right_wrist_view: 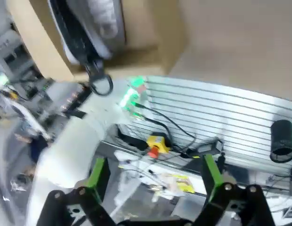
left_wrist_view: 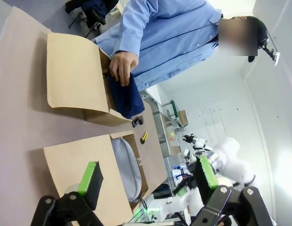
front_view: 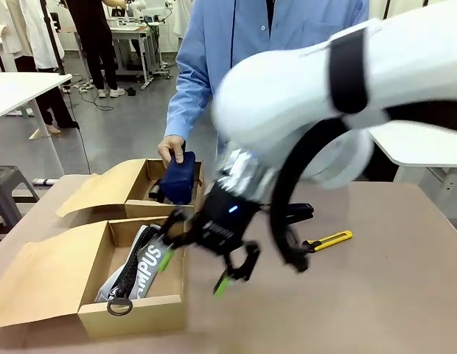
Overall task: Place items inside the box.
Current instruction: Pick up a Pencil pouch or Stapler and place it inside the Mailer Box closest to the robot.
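Grey pouch [front_view: 140, 265] lies boxed, navy pouch [front_view: 178, 178] half in, knife [front_view: 328, 240] and perhaps a stapler [front_view: 301, 214] wait; both jaws wide, empty.

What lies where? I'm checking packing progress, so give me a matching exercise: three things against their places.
Things:
1. grey CAMPUS pouch
2. navy pouch
3. utility knife

Places:
A. lying on the bare table
B. inside the near box
C. in the person's hand, at the far box

Pairs: 1-B, 2-C, 3-A.
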{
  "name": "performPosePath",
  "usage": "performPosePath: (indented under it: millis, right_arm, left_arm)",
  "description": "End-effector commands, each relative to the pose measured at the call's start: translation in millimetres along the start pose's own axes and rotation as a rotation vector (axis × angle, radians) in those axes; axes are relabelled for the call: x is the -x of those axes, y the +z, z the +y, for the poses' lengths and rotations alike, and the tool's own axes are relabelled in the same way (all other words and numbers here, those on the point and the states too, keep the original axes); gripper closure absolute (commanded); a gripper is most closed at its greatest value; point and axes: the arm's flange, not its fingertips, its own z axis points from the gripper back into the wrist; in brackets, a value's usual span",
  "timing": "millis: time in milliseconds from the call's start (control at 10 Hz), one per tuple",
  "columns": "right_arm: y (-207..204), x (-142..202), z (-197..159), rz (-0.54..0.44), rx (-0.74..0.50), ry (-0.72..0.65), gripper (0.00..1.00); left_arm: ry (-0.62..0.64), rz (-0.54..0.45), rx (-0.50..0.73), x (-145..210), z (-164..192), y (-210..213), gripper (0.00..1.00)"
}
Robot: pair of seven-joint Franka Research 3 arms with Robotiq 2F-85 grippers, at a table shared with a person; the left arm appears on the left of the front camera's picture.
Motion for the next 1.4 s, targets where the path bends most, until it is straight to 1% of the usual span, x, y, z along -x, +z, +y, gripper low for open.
performPosePath:
  millis: [0, 100, 200, 300, 400, 500, 600, 700, 800, 900, 1000, 1100, 1300]
  right_arm:
    - [70, -10, -96, 0.006, -0.273, -0.095, 0.0]
    - [100, -11, -143, 0.044, -0.405, -0.101, 0.0]
    - [125, -15, -195, 0.094, -0.504, -0.091, 0.0]
    - [141, -14, -246, 0.165, -0.663, -0.025, 0.0]
    - [148, -12, -301, 0.158, -0.8, -0.019, 0.0]
    - [145, -5, -359, 0.112, -0.953, 0.015, 0.0]
    - [129, 8, -413, -0.028, -1.107, 0.132, 0.0]
    - [105, 14, -446, -0.092, -1.174, 0.138, 0.0]
    - [79, 16, -464, -0.098, -1.19, 0.094, 0.0]
    - [53, 15, -471, -0.101, -1.174, 0.078, 0.0]
    - [36, 7, -455, -0.095, -1.088, -0.009, 0.0]
    - [171, -36, -505, -0.124, -1.217, 0.057, 0.0]
    - [171, -36, -505, -0.124, -1.217, 0.057, 0.0]
  left_arm:
    - [-0.022, -0.01, 0.02, 0, -1, -2, 0.0]
    - [-0.022, -0.01, 0.02, 0, -1, -2, 0.0]
    - [-0.022, -0.01, 0.02, 0, -1, -2, 0.0]
    - [-0.022, -0.01, 0.02, 0, -1, -2, 0.0]
    - [-0.022, -0.01, 0.02, 0, -1, -2, 0.0]
    - [-0.022, -0.01, 0.02, 0, -1, -2, 0.0]
    - [-0.022, -0.01, 0.02, 0, -1, -2, 0.0]
    - [-0.022, -0.01, 0.02, 0, -1, -2, 0.0]
    - [-0.022, -0.01, 0.02, 0, -1, -2, 0.0]
    - [-0.022, -0.01, 0.02, 0, -1, -2, 0.0]
    - [-0.022, -0.01, 0.02, 0, -1, -2, 0.0]
    - [-0.022, -0.01, 0.02, 0, -1, -2, 0.0]
    - [-0.022, -0.01, 0.02, 0, -1, -2, 0.0]
